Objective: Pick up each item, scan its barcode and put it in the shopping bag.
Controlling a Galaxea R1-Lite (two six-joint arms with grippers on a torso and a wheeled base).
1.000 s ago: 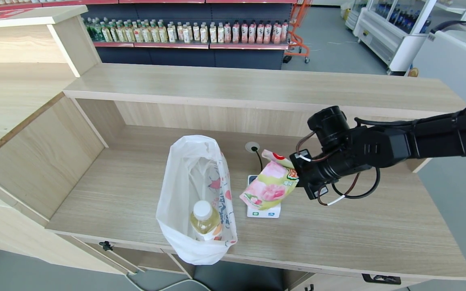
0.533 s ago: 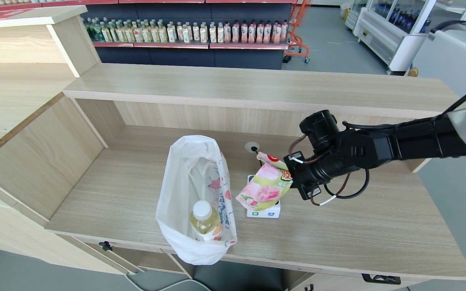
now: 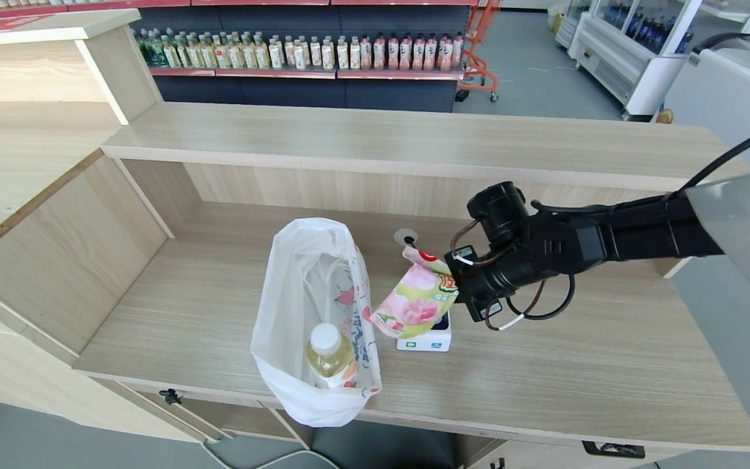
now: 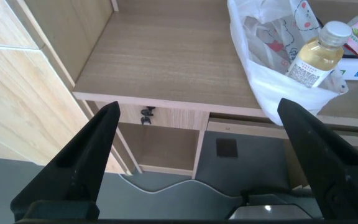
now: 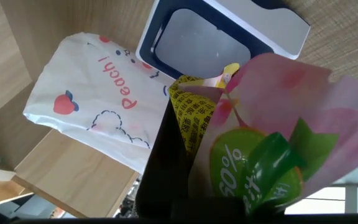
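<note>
Right jaws: pinching the upper end of the pouch and holding it in the air above the desk
Pouch: tilted, with its long axis sloping down and away from the jaws toward the bag; its lower end is over the scanner and right beside the bag's wall, though you cannot tell if they touch
Bag: stands open to the left of the pouch, with a bottle upright inside
Left jaws: spread wide, holding nothing, well above desk height, by the desk's near edge
Key relation: the bag's mouth lies to the left of the right jaws and looks higher than the pouch's low end, so you likely need to lift it before crossing the rim
</note>
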